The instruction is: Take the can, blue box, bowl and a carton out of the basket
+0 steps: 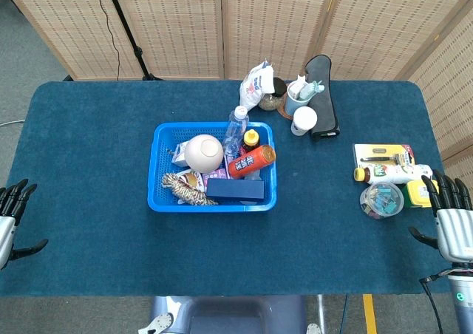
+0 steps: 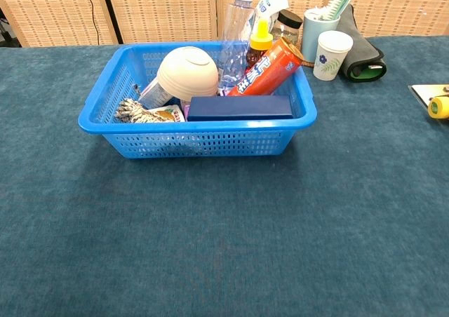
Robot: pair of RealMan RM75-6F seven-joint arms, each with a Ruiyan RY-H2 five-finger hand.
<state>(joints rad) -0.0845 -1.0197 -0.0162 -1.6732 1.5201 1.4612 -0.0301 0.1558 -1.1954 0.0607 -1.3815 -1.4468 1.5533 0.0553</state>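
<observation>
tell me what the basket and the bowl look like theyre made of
Basket: probably moulded plastic, bright blue with slight sheen and a perforated lattice wall. Bowl: cream, smooth, matte, lying upside down; could be ceramic or melamine, the look leaves it open.

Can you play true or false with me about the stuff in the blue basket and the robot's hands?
1. The round cream bowl lies upside down inside the blue plastic basket. True.
2. The flat dark blue box sits on the table outside the basket. False: it lies in the basket, along the near wall.
3. The orange-red can stands upright. False: it lies tilted, leaning on other things in the basket.
4. The robot's left hand holds the can. False: it is empty, fingers apart, by the table's left edge.
5. The right hand holds nothing. True.
6. A white paper cup stands outside the basket. True.
</observation>
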